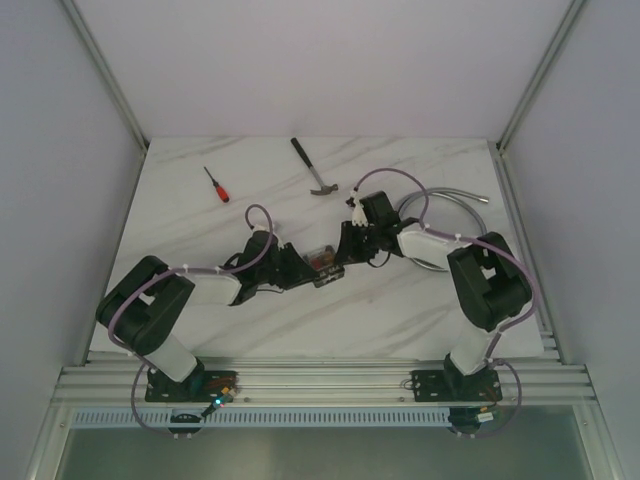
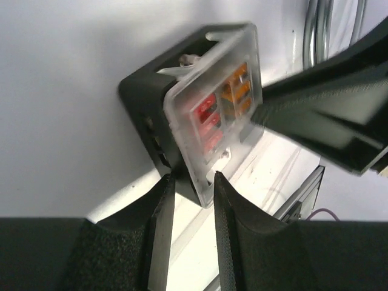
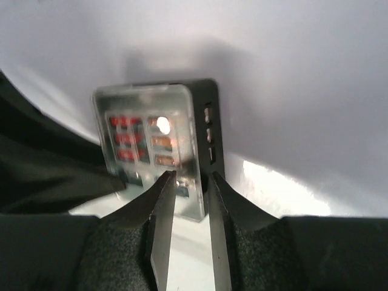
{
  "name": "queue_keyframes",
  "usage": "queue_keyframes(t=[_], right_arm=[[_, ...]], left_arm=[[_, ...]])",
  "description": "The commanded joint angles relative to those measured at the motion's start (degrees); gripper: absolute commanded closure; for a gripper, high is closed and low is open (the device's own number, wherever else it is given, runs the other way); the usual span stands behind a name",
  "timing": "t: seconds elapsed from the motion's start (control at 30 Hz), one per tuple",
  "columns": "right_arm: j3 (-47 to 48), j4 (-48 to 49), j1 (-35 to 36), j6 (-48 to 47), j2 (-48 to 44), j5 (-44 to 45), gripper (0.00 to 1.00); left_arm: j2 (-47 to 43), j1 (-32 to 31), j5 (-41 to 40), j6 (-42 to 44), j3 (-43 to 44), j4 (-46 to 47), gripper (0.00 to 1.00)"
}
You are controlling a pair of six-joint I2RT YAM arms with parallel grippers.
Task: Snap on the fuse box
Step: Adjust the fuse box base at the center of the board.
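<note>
The fuse box (image 1: 322, 262) hangs just above the table's middle, between both arms. It is a black base (image 2: 142, 100) under a clear lid (image 2: 242, 57), with red and orange fuses showing through. My left gripper (image 2: 194, 177) is shut on its near corner, one finger on the base and one on the lid. My right gripper (image 3: 192, 176) pinches the opposite end of the fuse box (image 3: 151, 139) the same way, across lid and base. In the left wrist view a right finger (image 2: 315, 115) presses on the lid beside the orange fuses.
A hammer (image 1: 312, 168) and a red-handled screwdriver (image 1: 216, 184) lie at the back of the marble table (image 1: 420, 310). A coiled metal hose (image 1: 450, 205) lies at the back right, behind the right arm. Frame rails run along both sides.
</note>
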Motion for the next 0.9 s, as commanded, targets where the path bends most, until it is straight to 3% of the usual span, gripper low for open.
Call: queue_keyframes(t=[0.0,0.1,0.37,0.5,0.67,0.87], right_arm=[[4.48,2.61,2.80,-4.38,4.78,0.90,0.67],[6.52,1.61,2.42,-5.70,4.30,2.35,0.60],[5.10,1.40,0.93,-4.37,-2.21,7.75,0.45],[0.48,1.66,0.89,-1.27,-6.82,7.77,0.44],[-7.45,5.01,1.17,5.68,-11.77,6.75,0.44],[-15.62,15.01,2.89,14.89,-14.04,3.39,0.44]], left_arm=[[2.02,-6.17,2.77,-1.22,1.57,-2.23,0.68],[1.01,-6.19,0.17,-0.77,3.85,-3.87,0.58],[-0.65,-6.12,-1.53,-0.22,6.75,-7.03,0.44],[-6.59,-6.08,-4.76,2.87,6.21,-15.73,0.32],[-13.68,-4.01,-7.98,8.77,5.55,-24.77,0.24],[-8.11,-0.26,-6.66,16.48,10.10,-27.06,0.25]])
